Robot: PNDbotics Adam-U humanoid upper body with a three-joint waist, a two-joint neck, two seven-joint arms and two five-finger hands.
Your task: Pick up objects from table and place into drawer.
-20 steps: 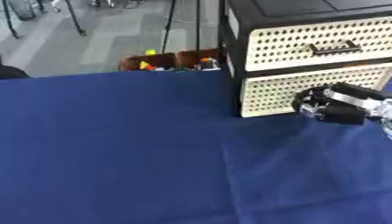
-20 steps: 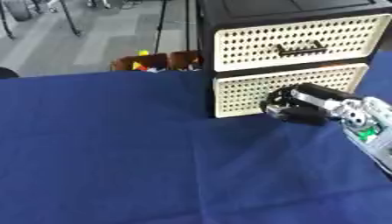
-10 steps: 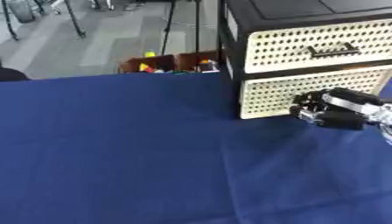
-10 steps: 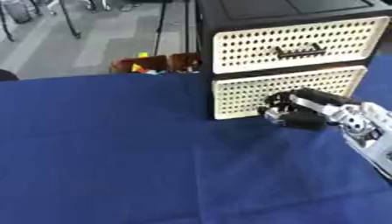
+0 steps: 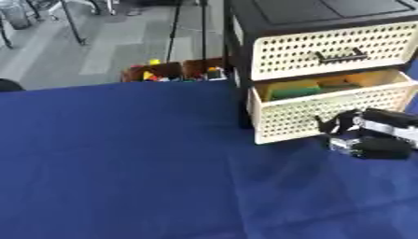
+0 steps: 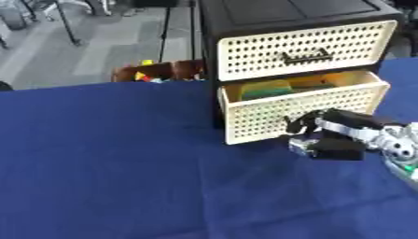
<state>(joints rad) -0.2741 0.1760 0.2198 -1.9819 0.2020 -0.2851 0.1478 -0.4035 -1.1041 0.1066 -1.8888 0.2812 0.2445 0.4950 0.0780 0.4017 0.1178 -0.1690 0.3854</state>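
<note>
1. The right robot hand (image 6: 326, 140) is reaching in from the right side and hanging just in front of the lower drawer (image 6: 302, 114) of a small black cabinet (image 6: 286, 14), with its fingers (image 6: 300, 125) curling in toward the drawer's perforated cream front; whether they are hooking the handle or only touching the panel cannot be told.
2. That lower drawer is standing partly open, just behind the robot hand, and flat green, yellow and orange things (image 6: 265, 89) are lying inside it, just above and beyond the fingers.
3. The upper drawer (image 6: 298, 49), directly above the robot hand, is sitting flush with its dark handle (image 6: 308, 58) showing.
4. No loose item is showing on the blue cloth of the counter (image 6: 122, 158) to the left of the robot hand or in front of it, so the objects visible are already in the drawer.
5. The left robot hand is appearing in neither view.
6. The step in hand appears to be working the drawer front; doing it well would mean keeping the fingers centred on the panel and moving straight along the drawer's track, so it is not skewing or dragging the light cabinet across the cloth.
</note>
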